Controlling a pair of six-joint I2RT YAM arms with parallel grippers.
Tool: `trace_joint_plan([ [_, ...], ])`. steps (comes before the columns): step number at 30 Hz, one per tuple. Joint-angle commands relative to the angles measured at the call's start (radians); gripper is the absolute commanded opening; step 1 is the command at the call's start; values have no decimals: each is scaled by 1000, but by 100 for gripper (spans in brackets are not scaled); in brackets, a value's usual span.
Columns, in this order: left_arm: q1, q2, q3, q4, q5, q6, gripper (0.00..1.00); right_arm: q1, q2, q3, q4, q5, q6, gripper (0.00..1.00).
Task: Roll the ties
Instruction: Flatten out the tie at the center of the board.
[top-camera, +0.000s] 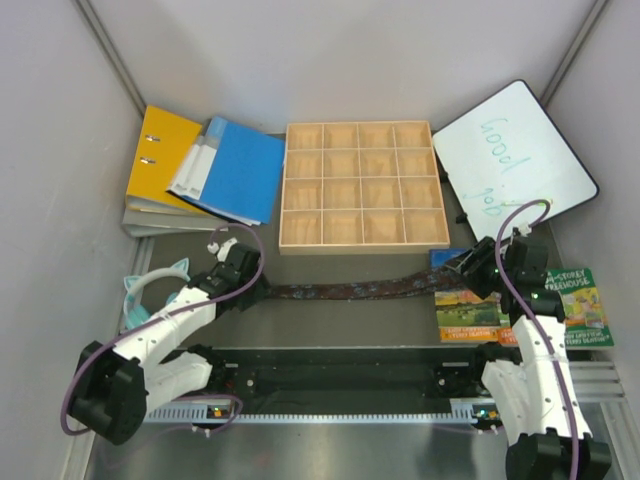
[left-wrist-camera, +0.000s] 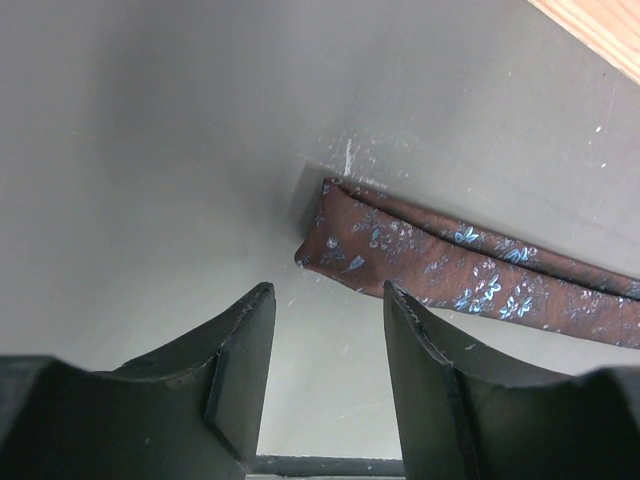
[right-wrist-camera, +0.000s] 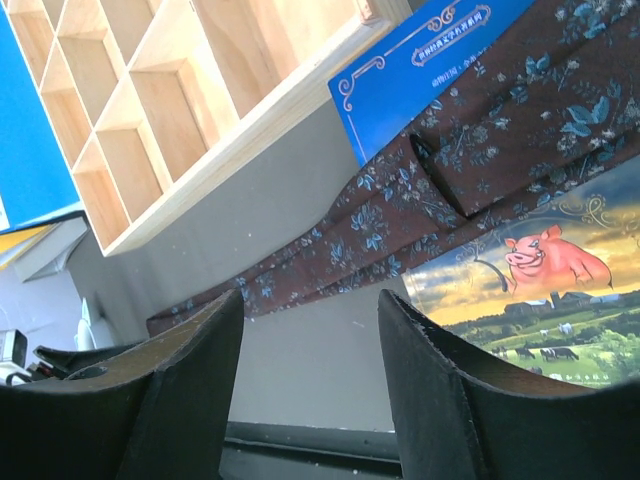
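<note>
Left gripper (left-wrist-camera: 327, 292): its two dark fingers fill the bottom of the left wrist view; the jaws stand partly apart with only bare table (left-wrist-camera: 150, 150) in the gap, so it holds nothing.
Right gripper (right-wrist-camera: 310, 300): jaws also partly apart, with nothing between them.
Step in hand: judged to be the approach to the two ends of the tie (top-camera: 350, 290), with no roll begun.
Doing it well: bring the left fingers down astride the blunt end so that both layers are pinched square. Then turn the end over onto the strip in tight, even wraps, keeping the edges aligned.
Right arm's part: it would likely serve best by pinning or lightly tensioning the wide end, so that the strip stays straight and flat while the other end is rolled.
Risk: a pinch on one layer only, or one taken at an angle, would probably give a loose, cone-shaped bundle.
Tie, place: it lies flat and unrolled across the table, just in front of the wooden tray (top-camera: 283, 190).
Tie to left gripper: the blunt end lies just ahead of the fingertips and a little to their right, not touching.
Tie to right gripper: the wide end lies ahead, draped over a blue book (right-wrist-camera: 420, 60) and a picture book (right-wrist-camera: 540, 290), apart from the fingers.
</note>
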Motion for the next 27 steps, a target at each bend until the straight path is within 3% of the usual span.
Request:
trace_joint_plan([
  [1,4,5,-6,74,-45,20,52,10,-15,30,-9,-5,-9,56],
  [23,4,180,-72,246,-74,37,43,10,22,-35,62,-15,4,53],
  [27,4,208,-78,284,-68,49,34,54,31,-29,60,15,10,52],
])
